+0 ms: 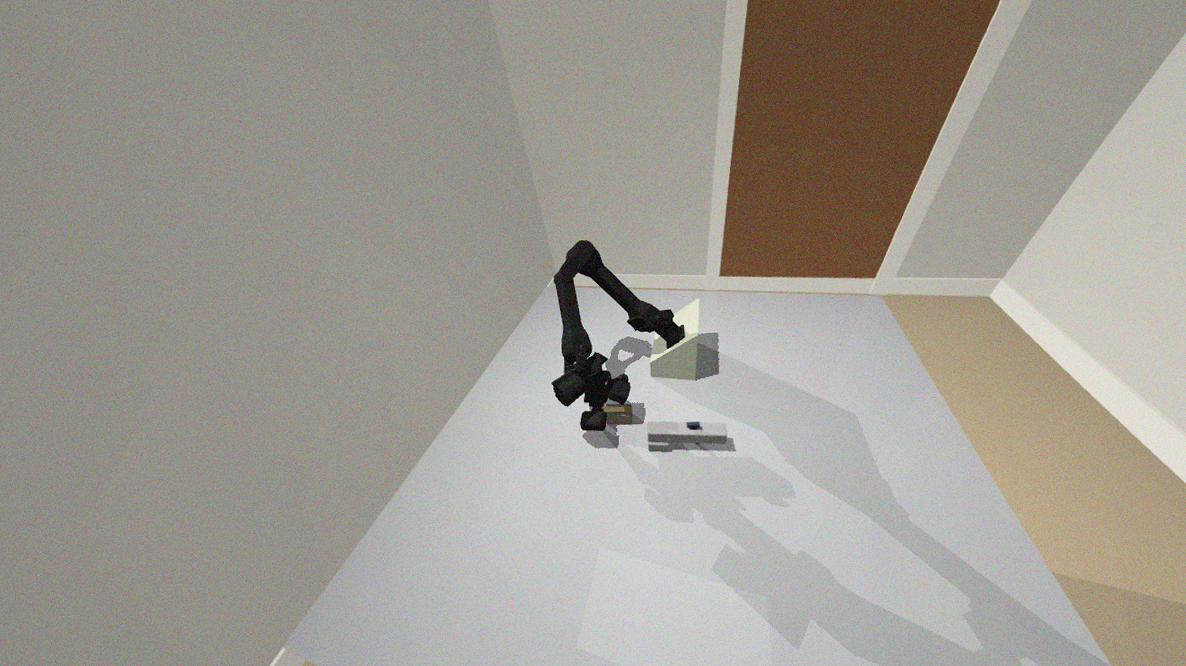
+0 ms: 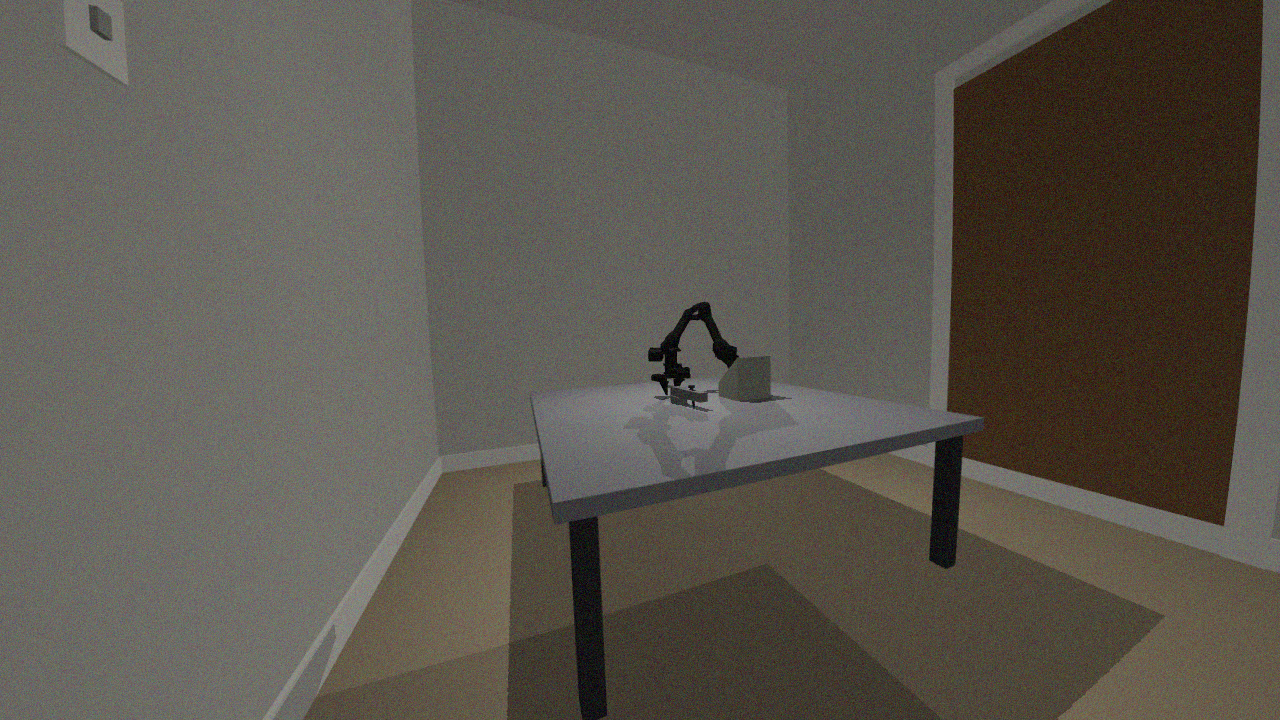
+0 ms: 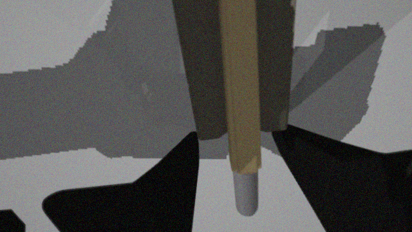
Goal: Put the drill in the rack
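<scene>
The yellow drill [image 3: 242,96] [image 1: 616,408] with a grey rounded end lies lengthwise between the two walls of the brown rack [image 3: 206,80] [image 1: 624,418], its grey end sticking out past the rack. Whether it rests on the groove's bottom cannot be told. My gripper [image 3: 234,132] is open, with a finger on each side of the drill and a gap on both sides, at the rack's end. A long grey block [image 1: 666,433] [image 2: 682,396] stands on the table beside the rack and bears the small dark blue key [image 1: 692,425] [image 2: 691,387].
A pale wedge-shaped box [image 1: 679,363] [image 2: 750,380] stands by the arm's base, farther back on the light grey table [image 1: 498,514] [image 2: 805,438]. The arm arches above the table. Its shadows fall across the table top.
</scene>
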`<move>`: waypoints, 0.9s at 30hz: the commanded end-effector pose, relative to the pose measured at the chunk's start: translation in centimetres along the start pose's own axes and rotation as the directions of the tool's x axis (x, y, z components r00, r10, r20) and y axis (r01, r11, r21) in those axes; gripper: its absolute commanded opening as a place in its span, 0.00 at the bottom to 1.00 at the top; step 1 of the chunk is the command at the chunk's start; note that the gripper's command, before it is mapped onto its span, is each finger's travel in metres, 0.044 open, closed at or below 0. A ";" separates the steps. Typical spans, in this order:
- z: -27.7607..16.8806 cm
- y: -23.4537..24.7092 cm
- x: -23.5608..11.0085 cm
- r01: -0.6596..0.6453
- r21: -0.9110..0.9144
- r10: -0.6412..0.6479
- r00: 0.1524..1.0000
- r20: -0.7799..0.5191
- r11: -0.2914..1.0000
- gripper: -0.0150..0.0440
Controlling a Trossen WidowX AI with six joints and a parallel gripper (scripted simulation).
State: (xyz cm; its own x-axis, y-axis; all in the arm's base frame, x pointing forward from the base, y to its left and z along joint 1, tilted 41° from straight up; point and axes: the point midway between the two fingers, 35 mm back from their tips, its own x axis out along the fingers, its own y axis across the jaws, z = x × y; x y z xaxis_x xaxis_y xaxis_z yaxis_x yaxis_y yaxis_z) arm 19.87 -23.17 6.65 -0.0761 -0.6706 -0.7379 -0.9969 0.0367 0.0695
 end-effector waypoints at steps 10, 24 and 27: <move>0.3 0.2 -2.8 0.000 -0.003 0.000 1.000 0.012 1.000 1.00; 0.2 -0.2 -7.5 0.013 -0.006 -0.013 1.000 0.012 1.000 1.00; -0.2 -2.8 -9.8 0.170 0.132 -0.164 0.985 -0.053 0.977 1.00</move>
State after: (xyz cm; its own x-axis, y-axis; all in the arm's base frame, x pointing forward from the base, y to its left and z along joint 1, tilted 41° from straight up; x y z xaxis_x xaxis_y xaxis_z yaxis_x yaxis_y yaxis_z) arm 21.64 -17.79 12.78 -0.0082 -0.6840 -0.7294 -0.9996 0.0247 -0.0120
